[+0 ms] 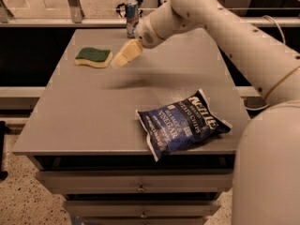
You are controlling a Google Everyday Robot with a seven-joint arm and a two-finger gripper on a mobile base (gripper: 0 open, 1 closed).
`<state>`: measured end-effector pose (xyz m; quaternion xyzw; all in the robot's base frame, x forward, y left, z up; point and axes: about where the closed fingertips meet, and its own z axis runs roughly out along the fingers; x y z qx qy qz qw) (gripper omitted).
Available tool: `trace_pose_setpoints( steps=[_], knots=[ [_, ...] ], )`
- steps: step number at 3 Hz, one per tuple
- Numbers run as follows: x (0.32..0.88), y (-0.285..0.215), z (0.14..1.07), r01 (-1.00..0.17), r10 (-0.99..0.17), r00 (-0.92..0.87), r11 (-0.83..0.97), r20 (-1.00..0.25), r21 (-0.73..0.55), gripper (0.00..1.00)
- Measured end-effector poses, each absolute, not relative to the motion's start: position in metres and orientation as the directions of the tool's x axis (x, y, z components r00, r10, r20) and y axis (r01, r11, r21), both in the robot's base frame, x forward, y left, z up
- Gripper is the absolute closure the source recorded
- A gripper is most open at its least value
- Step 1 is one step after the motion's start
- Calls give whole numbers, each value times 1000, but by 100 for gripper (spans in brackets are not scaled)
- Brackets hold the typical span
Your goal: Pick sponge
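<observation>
The sponge (93,57), dark green on top over pale yellow foam with wavy edges, lies flat on the far left part of the grey table (93,121). My gripper (123,57), with cream-coloured fingers, hangs above the table just to the right of the sponge, a short gap away and not touching it. It holds nothing. The white arm reaches in from the right.
A blue chip bag (183,124) lies near the table's front right edge. A drink can (131,11) stands at the table's far edge, behind the gripper. Drawers sit under the tabletop. A railing runs behind the table.
</observation>
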<state>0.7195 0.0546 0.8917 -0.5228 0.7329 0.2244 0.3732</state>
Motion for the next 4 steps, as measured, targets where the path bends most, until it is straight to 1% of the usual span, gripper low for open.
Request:
trace_pose_setpoints(
  steps=[2, 3, 4],
  knots=[
    [763, 127, 870, -934, -517, -172, 357, -838, -28, 0],
    [771, 141, 860, -933, -502, -179, 360, -846, -17, 0],
    [772, 149, 852, -933, -496, -181, 360, -849, -12, 4]
  ],
)
